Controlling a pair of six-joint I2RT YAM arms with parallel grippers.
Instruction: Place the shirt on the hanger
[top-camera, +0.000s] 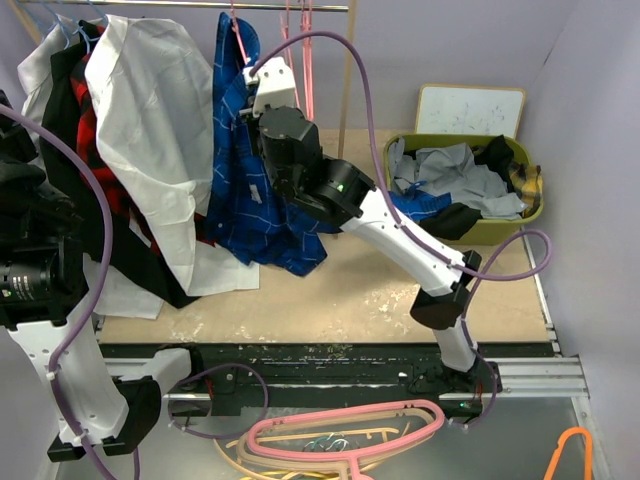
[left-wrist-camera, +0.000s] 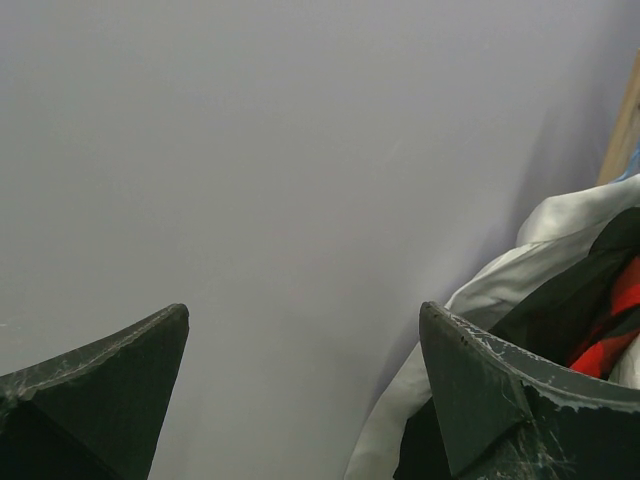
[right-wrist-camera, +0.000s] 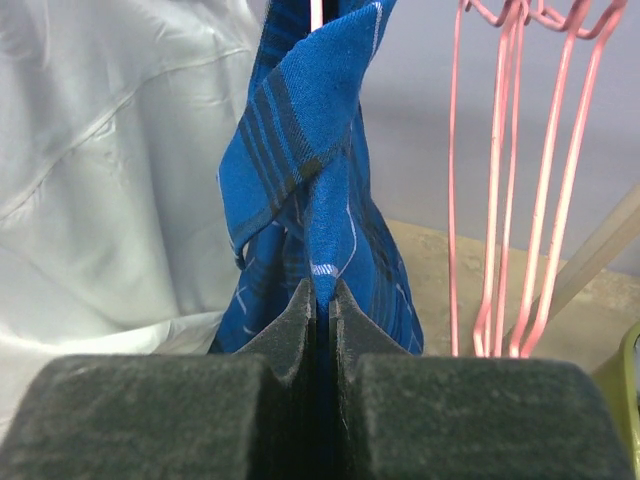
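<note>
1. My right gripper (right-wrist-camera: 322, 298) is pinched shut on a fold of the blue shirt (right-wrist-camera: 305, 150).
2. The shirt hangs above the counter (top-camera: 380, 290), just beside a white garment (top-camera: 160, 120); the thin pink hanger (top-camera: 238, 40) shows at its top.
3. My left gripper (left-wrist-camera: 305, 340) gapes wide, holding nothing.

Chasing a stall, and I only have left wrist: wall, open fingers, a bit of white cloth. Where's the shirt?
Observer: The shirt hangs below the rail, apparently on the hanger, just right of a white garment.
Operator: Right arm?
Observer: The right gripper is shut on a fold of the shirt.
Operator: Any spare hangers up there?
Observer: Yes, several pink hangers are on the rail, right of the shirt.
</note>
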